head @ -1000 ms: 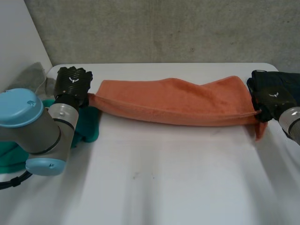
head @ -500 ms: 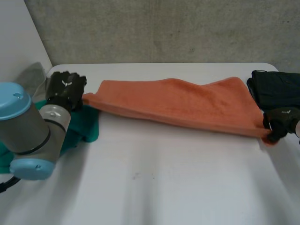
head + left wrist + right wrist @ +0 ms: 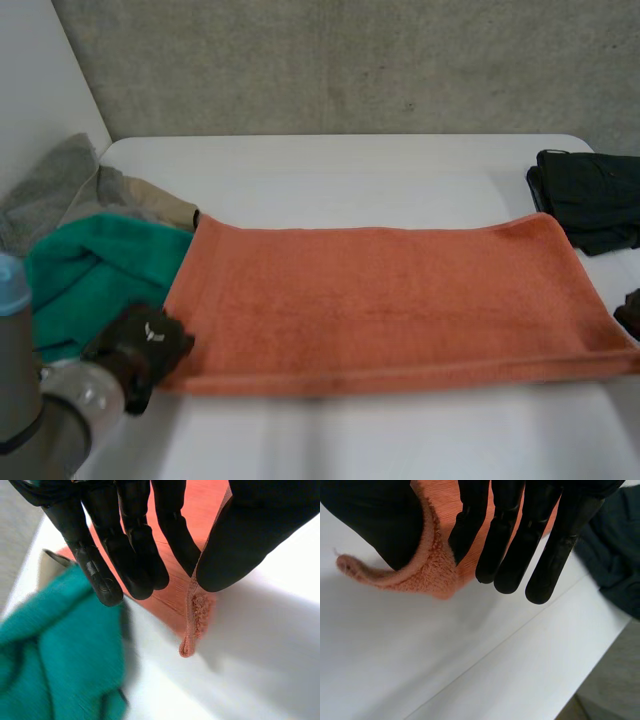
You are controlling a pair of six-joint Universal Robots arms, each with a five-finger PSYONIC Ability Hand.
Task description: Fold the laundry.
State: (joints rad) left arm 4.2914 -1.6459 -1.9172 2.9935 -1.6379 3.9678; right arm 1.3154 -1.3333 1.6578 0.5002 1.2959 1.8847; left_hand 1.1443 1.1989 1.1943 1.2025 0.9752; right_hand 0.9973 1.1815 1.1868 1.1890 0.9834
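**Orange towel** [image 3: 390, 300], spread flat and unfolded along the middle of the white surface [image 3: 380, 440], long edges running side to side. The left hand [image 3: 140, 350] takes the near left corner, the hem pinched between its thumb and straight fingers, with the corner tip hanging free just below them. The right hand [image 3: 510, 540] takes the near right corner in the same way, and there the cloth curls round the thumb. Gripping both ends of one long edge holds that edge straight. This is probably so it can be carried over to the far edge for a lengthwise fold, which is not yet begun. A teal cloth [image 3: 90, 275] lies against the towel's left end, with a grey cloth [image 3: 55, 185] and a beige cloth [image 3: 150, 208] beyond it. A dark garment [image 3: 590, 195] lies just beside the far right corner.
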